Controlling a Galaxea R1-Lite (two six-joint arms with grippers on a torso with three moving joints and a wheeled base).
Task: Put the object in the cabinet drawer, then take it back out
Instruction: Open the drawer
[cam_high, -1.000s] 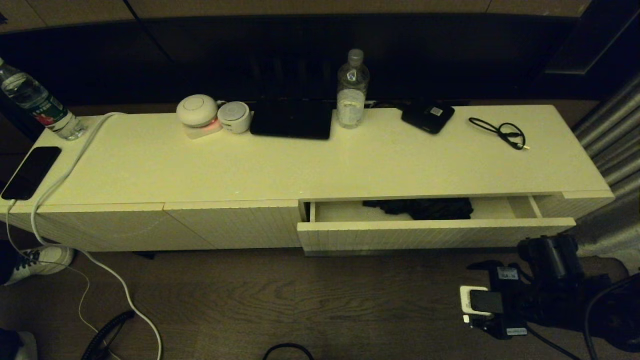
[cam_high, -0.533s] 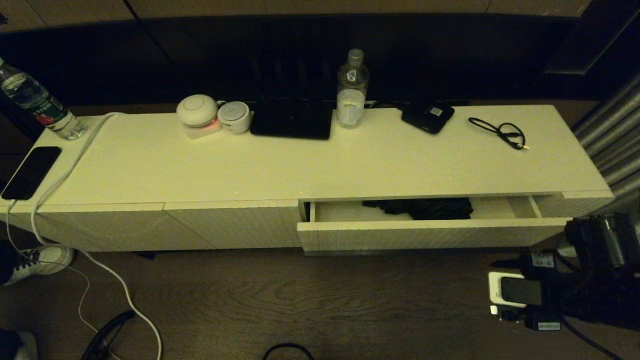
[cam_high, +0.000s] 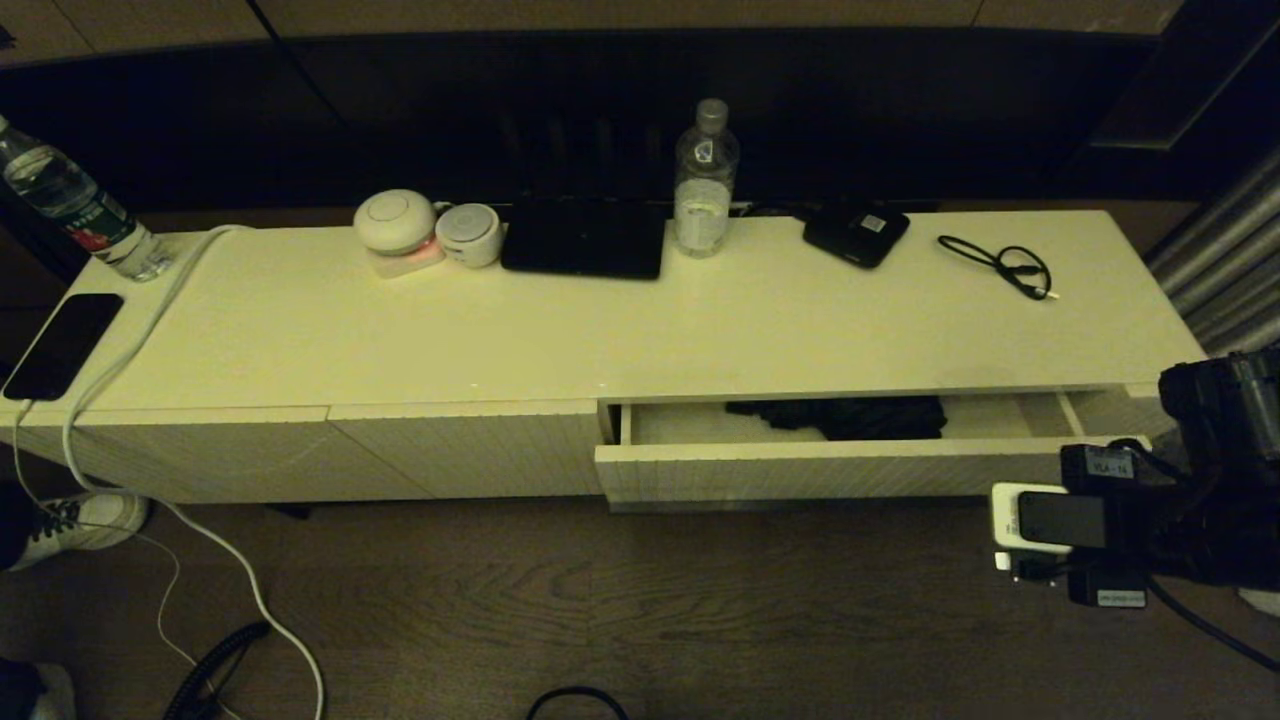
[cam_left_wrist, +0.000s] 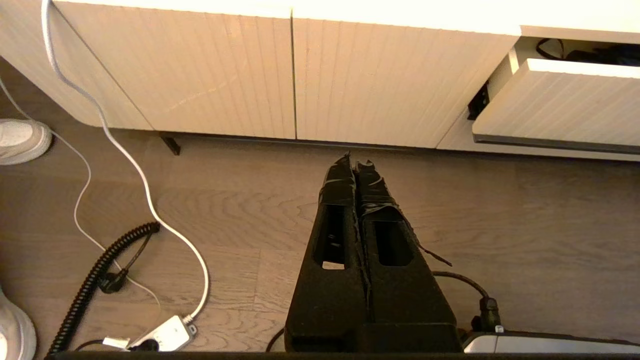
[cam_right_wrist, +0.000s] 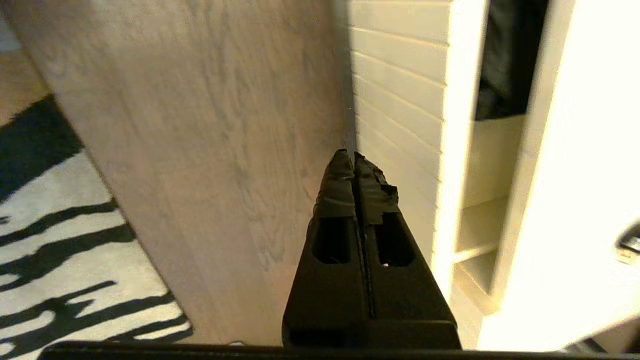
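The cabinet drawer (cam_high: 860, 468) stands partly pulled out on the cabinet's right half, ribbed front facing me. Inside it lies the black umbrella (cam_high: 850, 416), bunchy fabric against the pale interior, mostly under the cabinet top. My right arm (cam_high: 1100, 520) hovers by the drawer's right end, just in front of it. In the right wrist view my right gripper (cam_right_wrist: 354, 156) is shut and empty, beside the ribbed drawer front (cam_right_wrist: 400, 100), with the umbrella (cam_right_wrist: 505, 60) dark in the gap. My left gripper (cam_left_wrist: 356, 161) is shut and empty, low over the floor before the left doors.
On the cabinet top (cam_high: 600, 330) stand a water bottle (cam_high: 705, 180), a flat black device with a label (cam_high: 857, 235), a thin black cable (cam_high: 1005, 265), a black tablet (cam_high: 585, 240) and two white round gadgets (cam_high: 420, 232). A phone (cam_high: 62, 345), a white cord (cam_high: 130, 340) and a curtain (cam_high: 1230, 270) sit at the ends.
My right arm has risen from the floor area and swung right and toward the cabinet, ending beside the drawer's right end. The drawer and the umbrella have not moved.
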